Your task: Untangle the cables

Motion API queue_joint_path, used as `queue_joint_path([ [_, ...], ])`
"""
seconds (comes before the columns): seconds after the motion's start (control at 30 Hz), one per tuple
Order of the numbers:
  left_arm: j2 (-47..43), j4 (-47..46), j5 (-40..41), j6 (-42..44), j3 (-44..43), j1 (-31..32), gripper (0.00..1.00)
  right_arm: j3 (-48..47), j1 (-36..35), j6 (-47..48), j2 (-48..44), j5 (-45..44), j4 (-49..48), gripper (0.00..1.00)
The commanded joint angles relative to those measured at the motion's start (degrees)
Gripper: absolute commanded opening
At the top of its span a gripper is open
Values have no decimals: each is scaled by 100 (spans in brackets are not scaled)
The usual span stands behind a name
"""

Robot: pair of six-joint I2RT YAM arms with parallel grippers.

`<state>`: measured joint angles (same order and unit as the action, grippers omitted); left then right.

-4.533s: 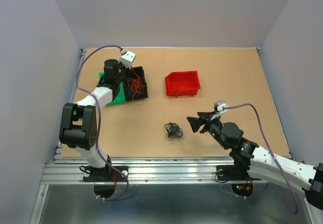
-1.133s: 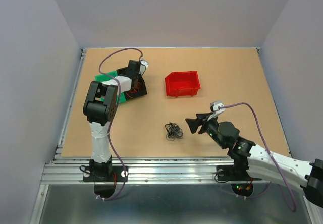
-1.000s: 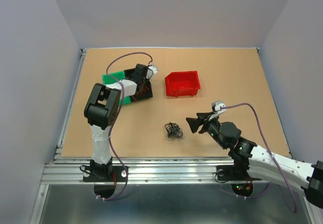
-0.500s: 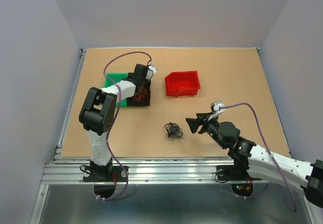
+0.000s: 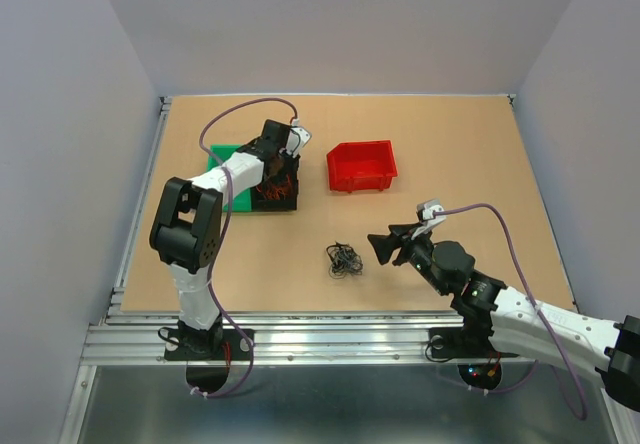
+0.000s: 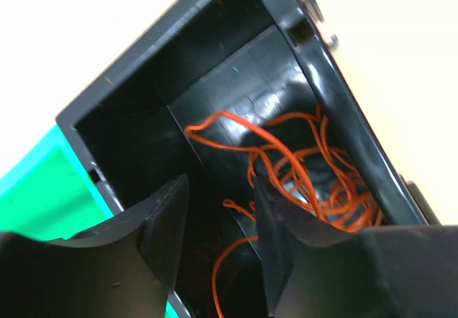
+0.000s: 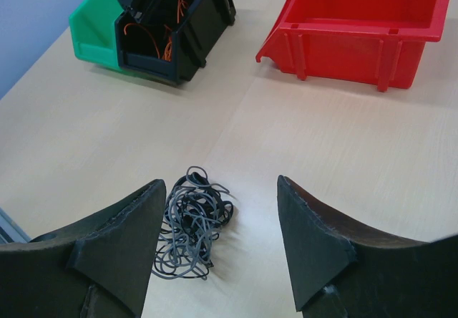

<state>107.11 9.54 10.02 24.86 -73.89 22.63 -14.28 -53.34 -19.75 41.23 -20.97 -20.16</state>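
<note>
The left arm rises from its base at the near left edge, bends at a raised elbow and reaches away over the worktop point(image 5: 450, 144), its wrist tipped down over a black bin point(image 5: 276, 196). The left fingers point(image 6: 163, 221) point into that bin's open mouth and stand parted by a narrow gap with nothing clamped between them; one orange strand shows in the gap, though whether it touches either finger cannot be told. The orange cables point(image 6: 315, 171) lie as a loose curly heap inside the black bin, against its glossy floor and the wall on the camera's right. A green bin point(image 5: 228, 164) sits just beside the black one, on its left and touching it. A red bin point(image 5: 362, 167) stands apart to the right of both. The right arm stretches low from its base at the near right, forearm angled leftward across the worktop, wrist nearly level. The right fingers point(image 7: 118, 250) are partly open, holding nothing, and aim at the dark cable knot point(image 5: 344, 259), a small tangle of black and grey loops that lies on the bare worktop near the fingertips without touching them.
</note>
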Motion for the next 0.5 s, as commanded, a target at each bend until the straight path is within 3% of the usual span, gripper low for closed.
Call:
queue_joint_path([
  [0.0,-313,575,-334,-52,-407,-109,54,-119,-27,-20,-36,-3,-234,69],
  [0.3,-955,435,-1265,-166,-355,-444,59,-154,-27,-29,78,-3,-251,69],
  [0.47,-1174,225,-1389,-166,-74,-435,70,-162,-27,-29,87,-12,-251,69],
])
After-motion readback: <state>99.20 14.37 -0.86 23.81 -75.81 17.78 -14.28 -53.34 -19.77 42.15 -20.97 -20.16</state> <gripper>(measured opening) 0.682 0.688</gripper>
